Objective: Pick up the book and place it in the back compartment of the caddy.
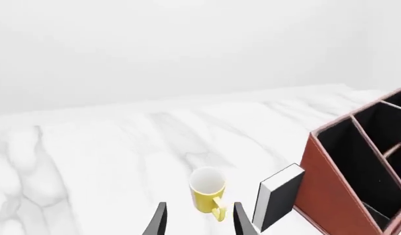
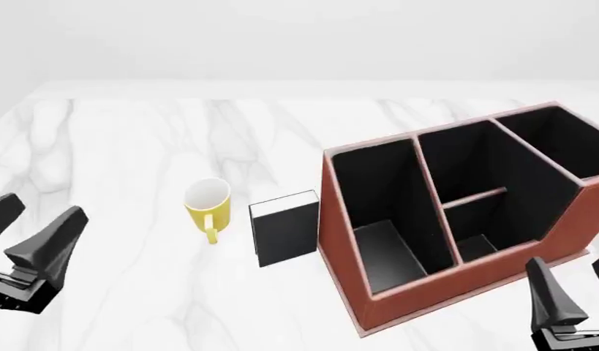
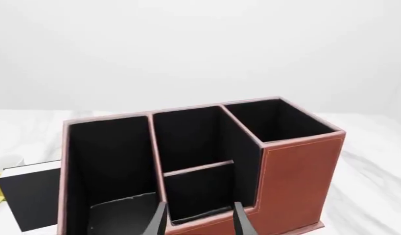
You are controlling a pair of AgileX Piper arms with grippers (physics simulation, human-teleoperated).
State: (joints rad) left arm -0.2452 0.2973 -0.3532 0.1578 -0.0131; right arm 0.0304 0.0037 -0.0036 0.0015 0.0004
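Observation:
The book [image 2: 284,228], black with white page edges, stands upright on the table just left of the caddy [image 2: 377,300], nearly touching its reddish-brown side wall; it also shows as the book [image 1: 278,196] and the book [image 3: 30,196]. The caddy's middle column is split in two; the back compartment [image 2: 475,245], the taller cell, lies on the far side, also the back compartment [image 3: 200,193]. My left gripper [image 2: 51,203] is open at the near left, well short of the book. My right gripper [image 2: 570,263] is open, in front of the caddy's near right corner.
A yellow mug [image 2: 208,205] stands upright just left of the book, seen ahead between the left fingers as the mug [image 1: 208,188]. The caddy has a long narrow cell [image 2: 372,219] on its left and a tall cell [image 2: 553,139] at the far right. White marble table [image 2: 133,131].

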